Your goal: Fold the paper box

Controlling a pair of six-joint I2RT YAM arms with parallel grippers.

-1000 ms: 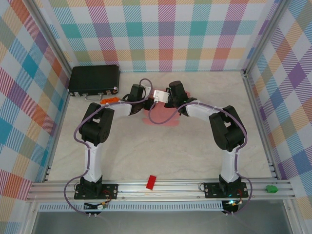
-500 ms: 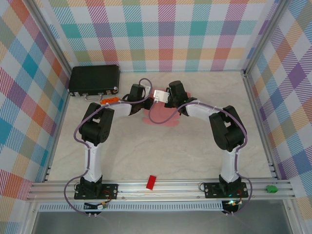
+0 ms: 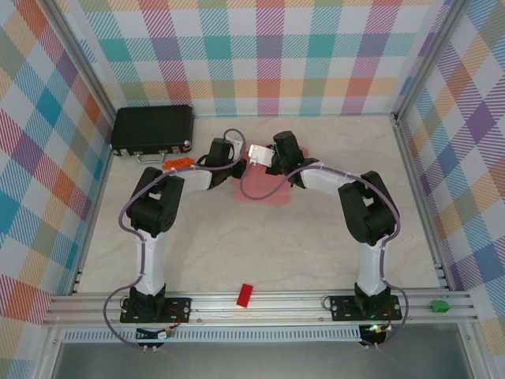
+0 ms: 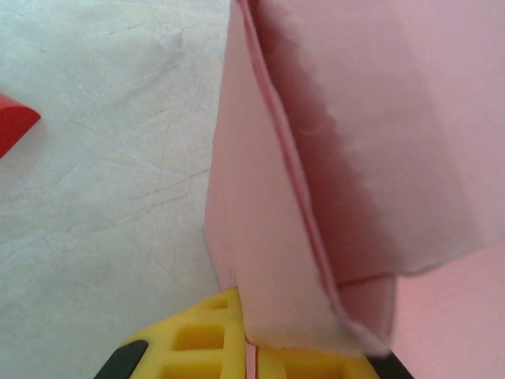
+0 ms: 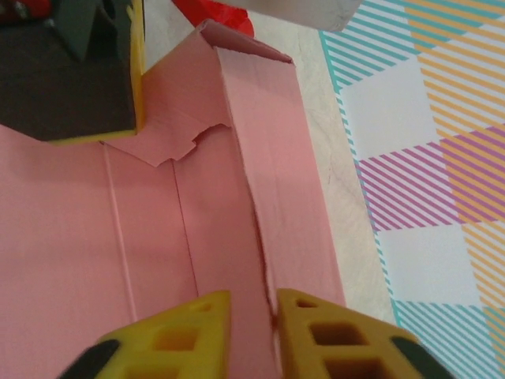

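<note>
Now, from above, much of the paper box (image 3: 260, 195) is hidden under both wrists; it is seen lying flat on the table (image 3: 237, 253), toward its far side, long axis running left to right. A raised flap is pinched tight in the left tool (image 4: 251, 345). A wall edge is straddled by the narrowly parted right tool (image 5: 252, 306), and whether it is gripped cannot be told.

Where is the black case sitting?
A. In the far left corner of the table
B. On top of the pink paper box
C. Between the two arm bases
A: the black case lies in the far left corner of the table, apart from the pink paper box farther right.
</note>
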